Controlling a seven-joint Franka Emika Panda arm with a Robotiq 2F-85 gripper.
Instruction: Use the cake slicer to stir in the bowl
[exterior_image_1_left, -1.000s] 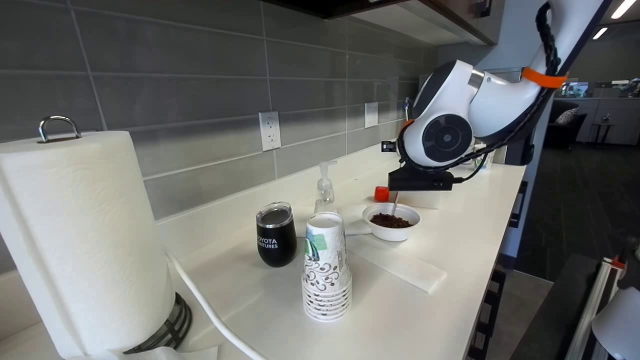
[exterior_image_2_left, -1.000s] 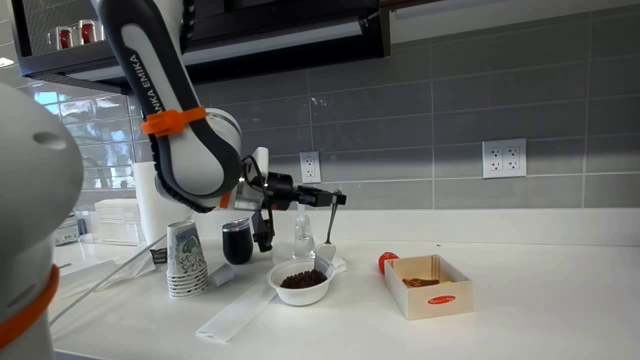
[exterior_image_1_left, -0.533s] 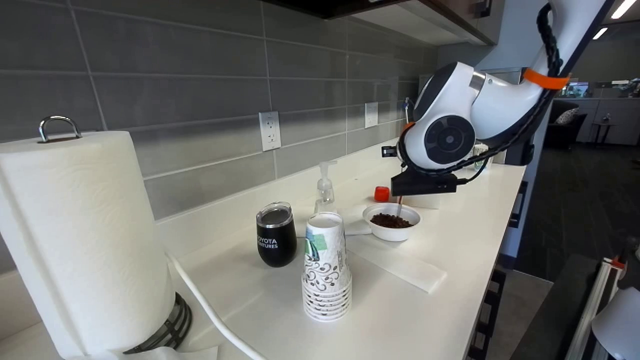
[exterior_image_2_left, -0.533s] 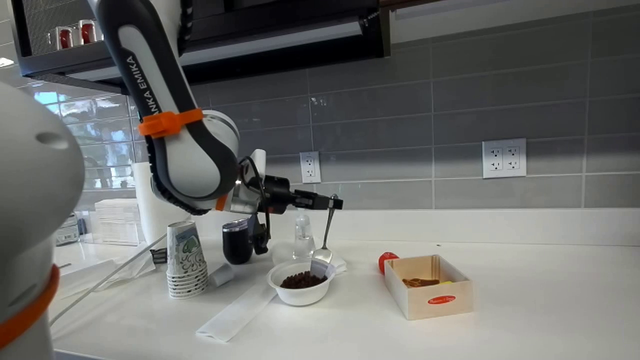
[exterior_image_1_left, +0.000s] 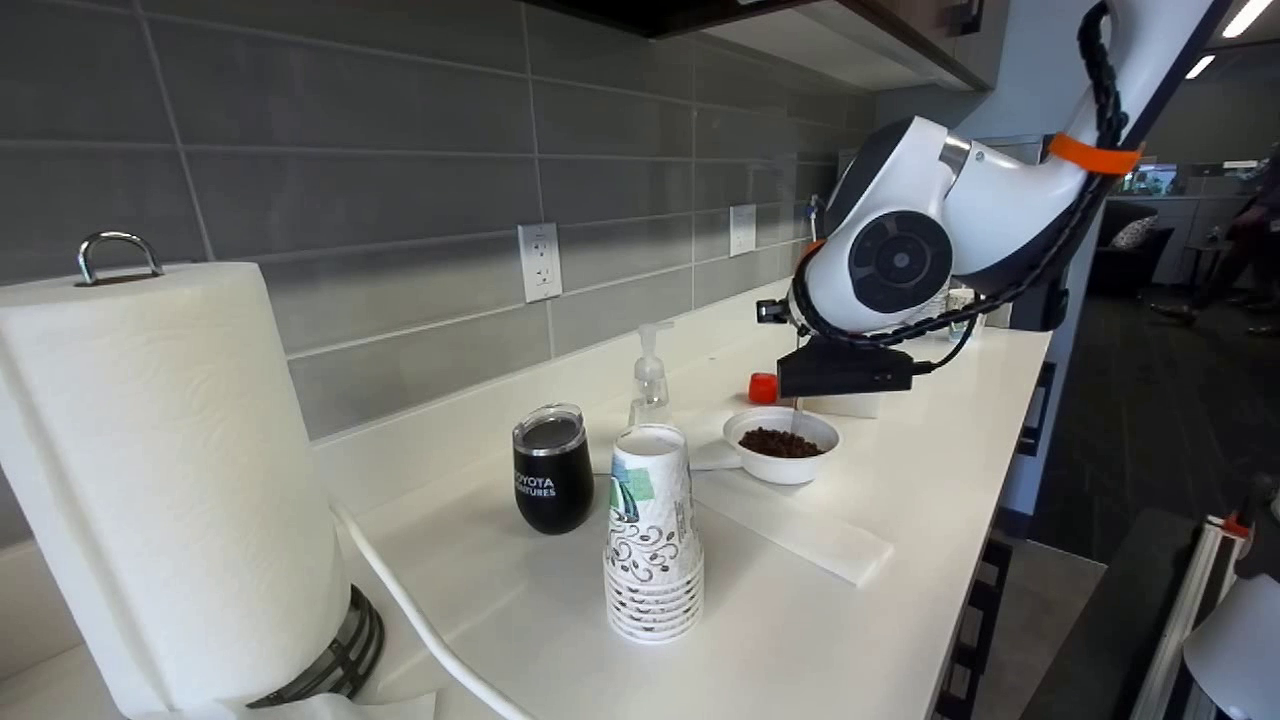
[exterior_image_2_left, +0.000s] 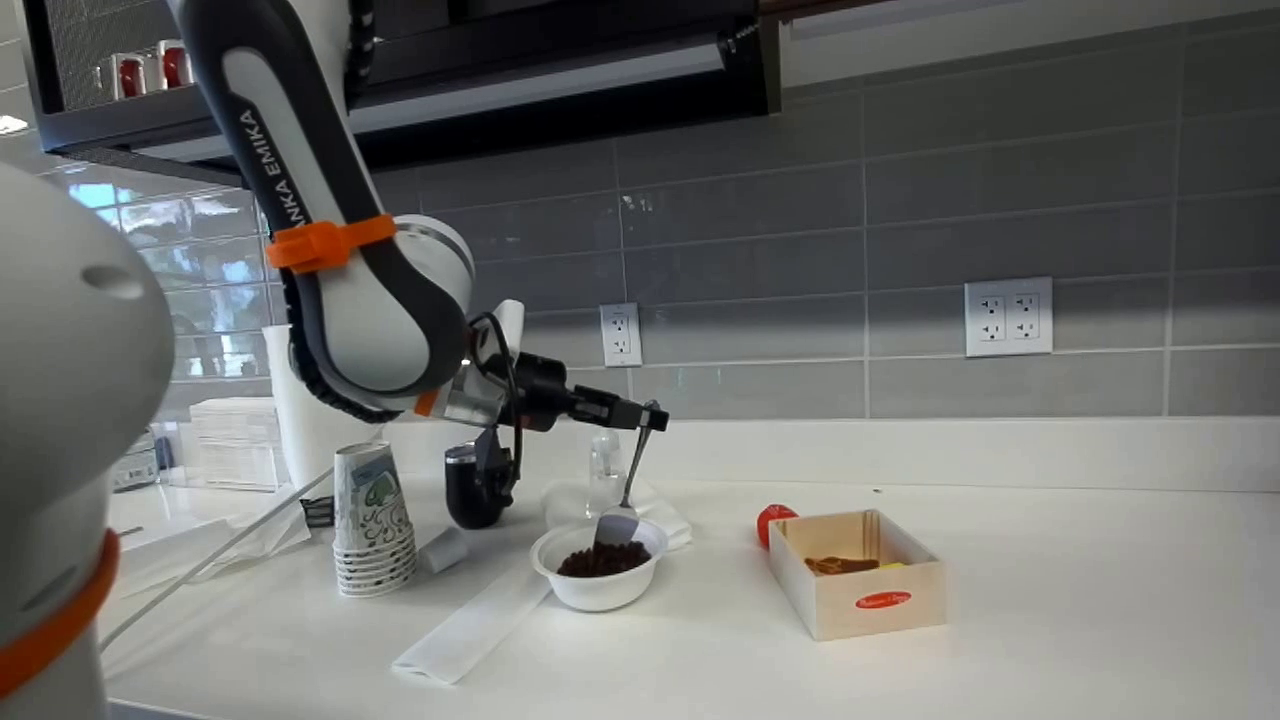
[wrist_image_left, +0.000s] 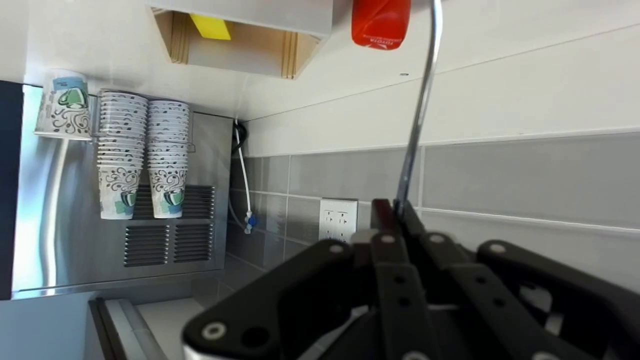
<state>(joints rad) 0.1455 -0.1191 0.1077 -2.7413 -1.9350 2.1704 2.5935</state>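
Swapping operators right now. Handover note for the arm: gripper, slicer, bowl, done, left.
Gripper: shut on the thin handle of the slim, flat metal cake slicer.
Slicer: tilted, blade lowered into the round, shallow white bowl, its lower edge at the dark red-brown bits inside.
Bowl: upright on the white counter.
Done: slicer gripped, blade in the bowl.
Left: likely more stirring; how much is already done, I can't tell from these stills.
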